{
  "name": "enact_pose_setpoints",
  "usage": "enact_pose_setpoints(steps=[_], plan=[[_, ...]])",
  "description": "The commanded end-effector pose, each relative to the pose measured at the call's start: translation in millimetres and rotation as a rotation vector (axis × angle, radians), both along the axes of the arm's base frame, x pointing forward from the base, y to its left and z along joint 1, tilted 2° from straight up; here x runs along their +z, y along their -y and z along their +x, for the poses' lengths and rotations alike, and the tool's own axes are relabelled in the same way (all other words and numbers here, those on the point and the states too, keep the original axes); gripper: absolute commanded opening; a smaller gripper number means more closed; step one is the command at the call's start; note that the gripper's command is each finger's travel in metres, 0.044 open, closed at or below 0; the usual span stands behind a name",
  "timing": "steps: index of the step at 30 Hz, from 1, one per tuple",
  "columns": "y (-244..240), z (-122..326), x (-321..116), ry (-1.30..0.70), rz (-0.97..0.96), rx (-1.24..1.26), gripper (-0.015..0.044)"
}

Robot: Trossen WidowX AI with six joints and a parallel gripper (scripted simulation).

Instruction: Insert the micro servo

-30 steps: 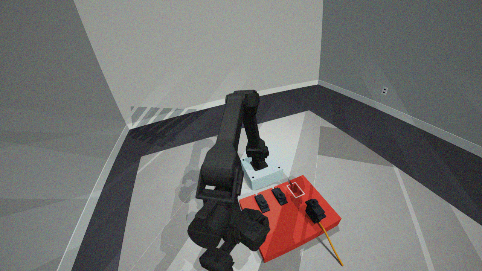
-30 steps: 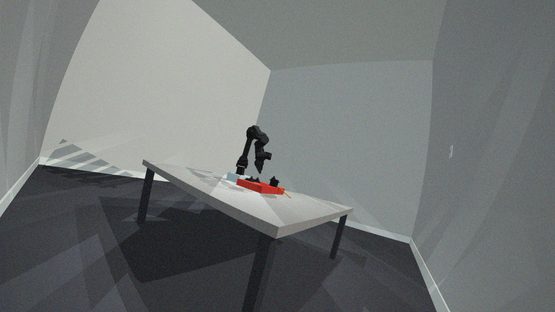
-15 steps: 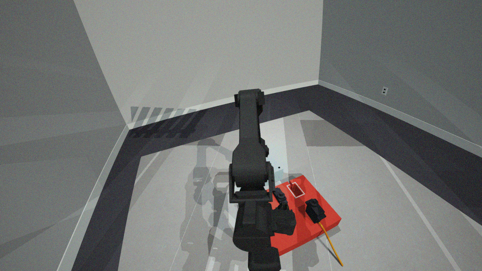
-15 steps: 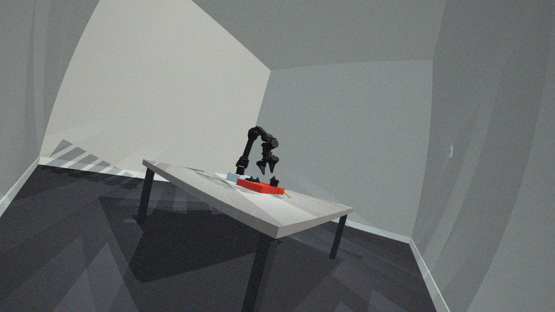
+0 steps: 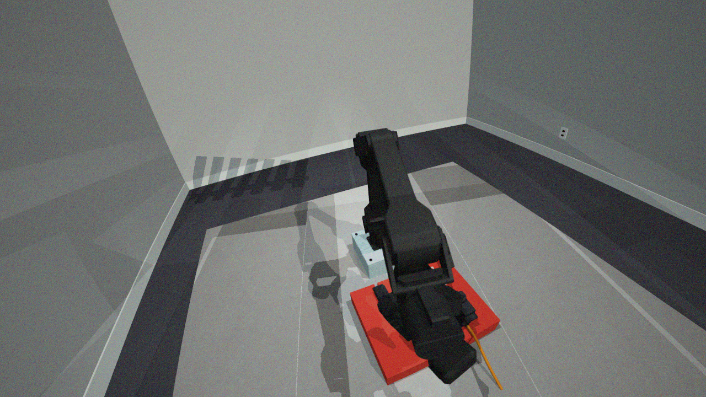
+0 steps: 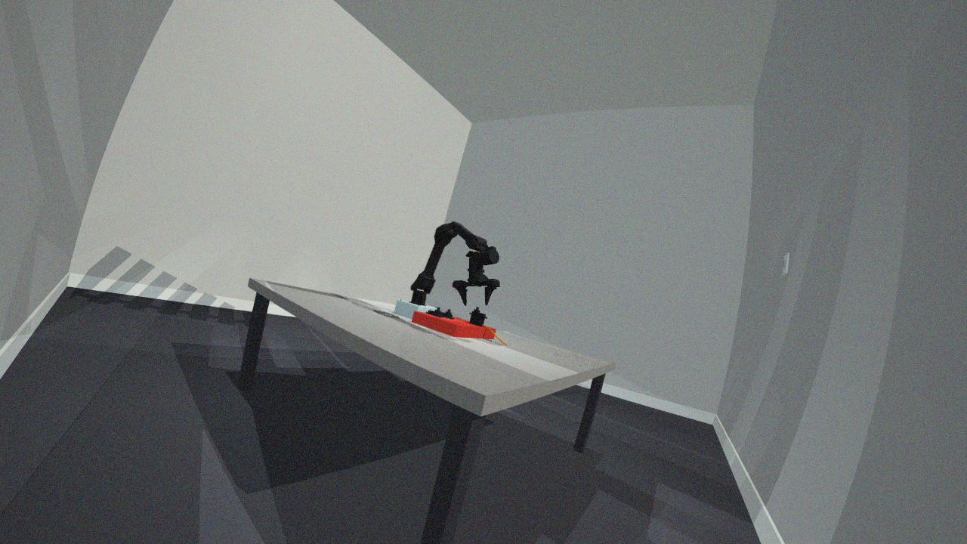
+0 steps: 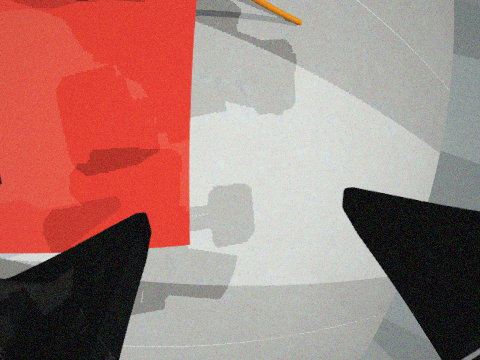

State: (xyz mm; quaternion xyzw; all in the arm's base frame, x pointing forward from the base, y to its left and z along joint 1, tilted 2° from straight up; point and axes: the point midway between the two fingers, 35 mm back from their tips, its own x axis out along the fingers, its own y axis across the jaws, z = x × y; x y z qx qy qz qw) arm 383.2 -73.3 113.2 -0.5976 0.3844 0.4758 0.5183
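Observation:
The loose black micro servo (image 6: 477, 316) stands upright on the red deck (image 5: 364, 318) (image 6: 449, 327) (image 7: 172, 107), near the deck's right end in the exterior view. Its orange cable (image 5: 485, 356) (image 6: 498, 336) (image 7: 281, 13) reaches past the deck's edge. My gripper (image 6: 476, 304) (image 7: 249, 210) is open and empty. In the exterior view it points down, above the servo's height. The wrist view shows the deck's edge and table between the fingers, but not the servo body. In the top view the arm hides the servo and the marked pocket. The pocket cannot be made out in the exterior view.
Other black servos (image 6: 440, 312) sit in the deck, left of the loose one in the exterior view. The pale blue base block (image 5: 373, 262) (image 6: 406, 308) stands behind the deck. The arm (image 5: 395, 197) (image 6: 432, 267) arches over from it. All stand on the grey table (image 6: 378, 338).

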Motion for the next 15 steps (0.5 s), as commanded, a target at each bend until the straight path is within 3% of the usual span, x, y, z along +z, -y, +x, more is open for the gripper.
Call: enact_pose_setpoints(steps=[1,15], plan=[[-13.7,-1.5,-0.8,-0.02,-0.029,0.114,0.044],[-68.5,-12.3,-2.0,-0.083,-0.116,0.569,0.044]])
